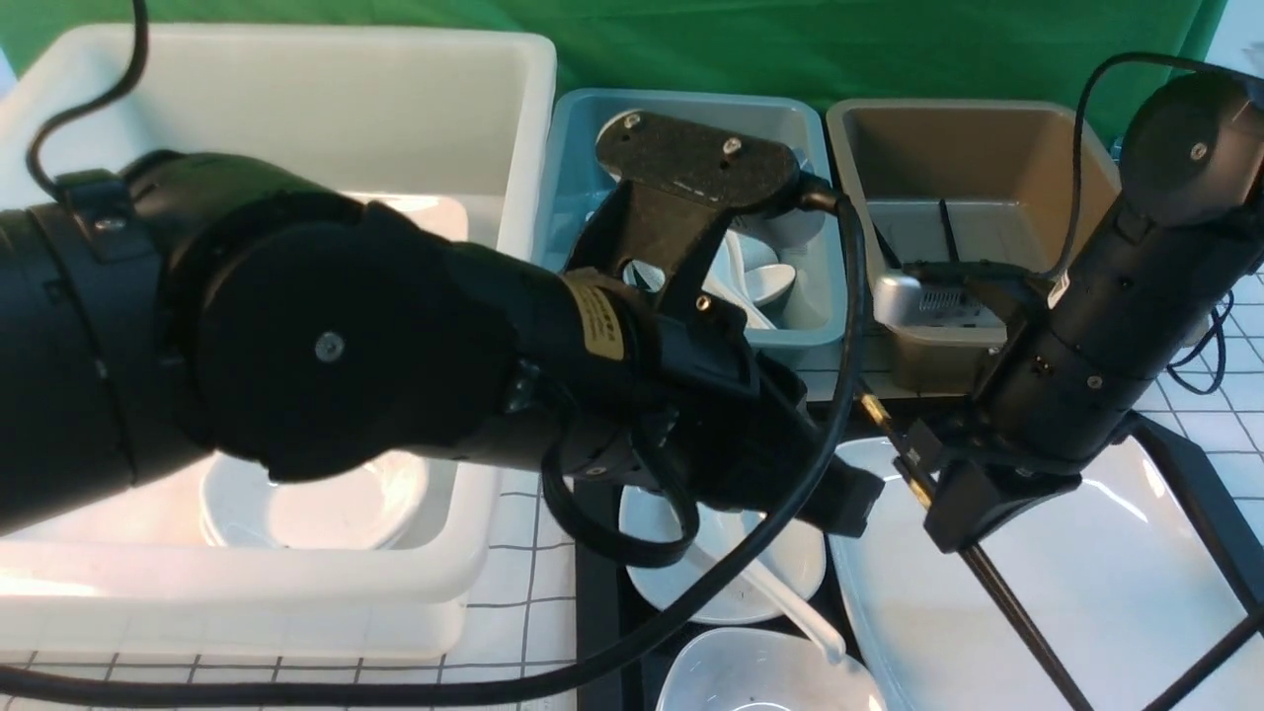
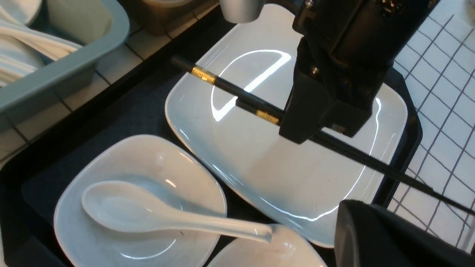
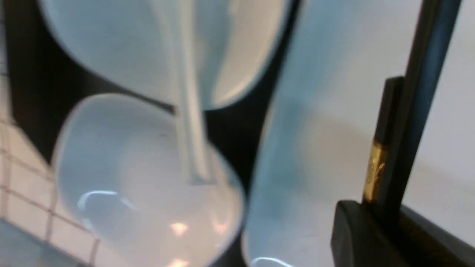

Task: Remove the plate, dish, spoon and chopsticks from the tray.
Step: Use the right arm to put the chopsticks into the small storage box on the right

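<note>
From the front, nothing has left the tray (image 1: 597, 592) yet. The plate (image 1: 1086, 592) lies at its three o'clock, with the dish (image 1: 790, 563) and spoon (image 1: 780, 602) at nine. The left gripper (image 1: 854, 504) is closed on nothing. Left wrist view: the right gripper (image 2: 315, 128) pinches both chopsticks (image 2: 230, 89) over the plate. Right wrist view: jaws tight on the sticks.

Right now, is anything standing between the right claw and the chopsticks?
Nothing visible does. The right claw is closed on the chopsticks, gripping them just past their gold bands, with the pair held over the plate. No other object sits between claw and sticks.
</note>
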`<state>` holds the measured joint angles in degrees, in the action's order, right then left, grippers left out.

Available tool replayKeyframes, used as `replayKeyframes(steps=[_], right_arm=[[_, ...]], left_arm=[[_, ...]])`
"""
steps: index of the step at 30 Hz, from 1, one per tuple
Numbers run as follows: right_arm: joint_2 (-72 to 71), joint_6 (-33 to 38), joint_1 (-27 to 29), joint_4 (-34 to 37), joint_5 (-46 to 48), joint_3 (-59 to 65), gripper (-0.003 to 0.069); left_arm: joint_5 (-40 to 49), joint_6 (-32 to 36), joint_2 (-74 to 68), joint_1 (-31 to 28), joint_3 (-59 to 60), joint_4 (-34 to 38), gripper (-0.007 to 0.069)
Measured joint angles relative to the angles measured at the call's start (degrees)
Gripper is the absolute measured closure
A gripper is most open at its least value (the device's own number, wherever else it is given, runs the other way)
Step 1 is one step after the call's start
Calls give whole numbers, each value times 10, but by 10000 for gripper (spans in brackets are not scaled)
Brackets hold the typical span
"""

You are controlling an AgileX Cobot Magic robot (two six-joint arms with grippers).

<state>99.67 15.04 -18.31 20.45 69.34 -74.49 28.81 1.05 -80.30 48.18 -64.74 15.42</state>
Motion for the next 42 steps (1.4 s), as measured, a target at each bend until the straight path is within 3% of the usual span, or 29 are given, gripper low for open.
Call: replayKeyframes(steps=[7,14,23,26,31,34,39,42], right_arm=[[-5,13,39,55,5,-69,603],[24,28,124,151,6,-195,603],[192,9,239,301,4,-405,603],[237,-13,258,319,-8,-461,603],[298,-42,283,327,-61,-526,603],[308,-47,291,326,-101,-534,603],[310,-47,295,284,-181,-538,603],[310,-44,286,220,-208,-539,603]], left_arm=[[-81,0,0,-1,0,0,627],[-187,-11,-7,-19,-1,1,627],[-234,-14,-51,-22,0,-17,627],[-255,-14,-59,-22,0,-18,627],[-322,-15,-72,-22,-3,-16,627],[-319,-15,-83,-22,-13,-16,627],[-277,-15,-102,-22,-32,-26,627],[-261,-19,-108,-22,-32,-33,627]])
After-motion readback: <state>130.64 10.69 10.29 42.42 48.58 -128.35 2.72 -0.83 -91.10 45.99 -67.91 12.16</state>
